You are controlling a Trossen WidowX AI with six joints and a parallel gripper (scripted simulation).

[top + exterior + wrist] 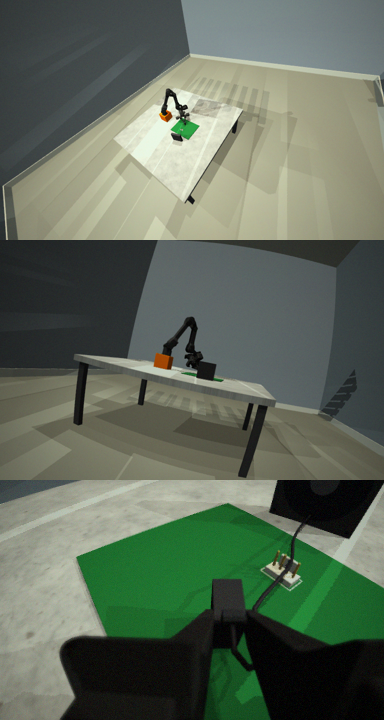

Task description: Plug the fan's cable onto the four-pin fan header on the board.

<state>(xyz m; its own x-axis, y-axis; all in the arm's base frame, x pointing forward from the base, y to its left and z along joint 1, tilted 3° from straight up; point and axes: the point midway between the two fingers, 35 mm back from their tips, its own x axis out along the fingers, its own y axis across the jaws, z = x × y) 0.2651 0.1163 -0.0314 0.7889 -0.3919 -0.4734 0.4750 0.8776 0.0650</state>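
My gripper [227, 616] [184, 122] is shut on the black plug [228, 596] at the end of the fan's cable, and holds it over the green board [150, 565] [192, 130] [218, 379]. The white fan header [279, 572] [181, 129] with its upright brass pins stands on the board, up and to the right of the plug in the wrist view. Plug and header are apart. The cable [269, 589] loops out below the plug, passes across the header and runs to the black fan [312, 502] [176, 137] [206, 370]. The gap between plug and board is hard to judge.
The fan stands upright at the board's edge, close to the header. The orange block [165, 116] [163, 361] is at the arm's base. All stand on the pale table [169, 164] [118, 364].
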